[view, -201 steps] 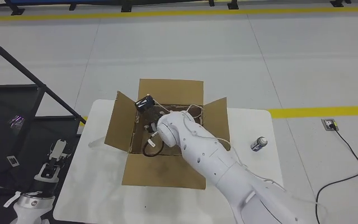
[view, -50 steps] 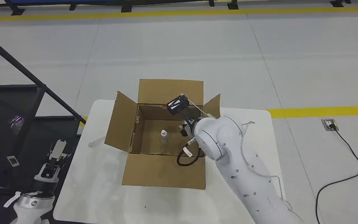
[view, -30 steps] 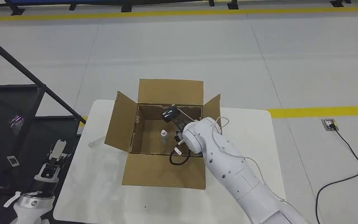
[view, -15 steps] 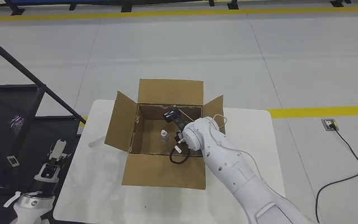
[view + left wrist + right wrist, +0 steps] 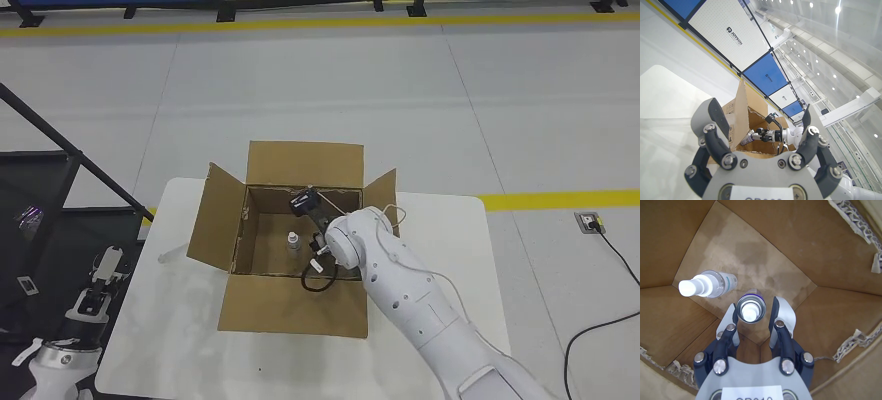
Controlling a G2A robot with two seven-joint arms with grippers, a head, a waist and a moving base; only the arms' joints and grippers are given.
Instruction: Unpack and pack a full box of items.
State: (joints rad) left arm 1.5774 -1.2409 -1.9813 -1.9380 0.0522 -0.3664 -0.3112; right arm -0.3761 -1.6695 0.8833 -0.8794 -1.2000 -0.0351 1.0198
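At the lower left of the top view, just off the edge of the white table (image 5: 180,300), my left gripper (image 5: 105,268) hangs with its fingers spread wide, holding nothing. At centre frame, the cardboard box (image 5: 305,165) stands on the table with its flaps open. On its floor a clear spray bottle (image 5: 715,283) with a white cap stands upright. Just right of it, a purple-banded metal can (image 5: 751,311) sits between the fingers of my right gripper (image 5: 754,303), inside the box. That gripper is narrowly parted: one pad touches the can, the other stands just clear. I cannot tell whether the can rests on the floor.
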